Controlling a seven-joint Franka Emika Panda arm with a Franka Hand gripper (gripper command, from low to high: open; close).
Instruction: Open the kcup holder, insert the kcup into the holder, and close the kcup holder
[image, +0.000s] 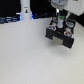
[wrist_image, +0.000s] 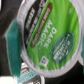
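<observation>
The kcup holder (image: 61, 36) is a black boxy block with pale marks on its front, standing at the exterior view's right on the white table. Directly above it hangs my gripper (image: 59, 25), shut on the kcup (image: 59, 21), a small white cup with a green top. In the wrist view the kcup (wrist_image: 47, 37) fills the picture, its green foil lid reading "Dark Magic". One teal fingertip (wrist_image: 12, 44) presses against its rim; the other finger is hidden. I cannot tell whether the holder is open.
A tall white bottle-like object (image: 25, 10) with a dark mark stands at the back, towards the exterior view's left. The white table (image: 30, 55) spreads across the front. Dark clutter lines the far edge.
</observation>
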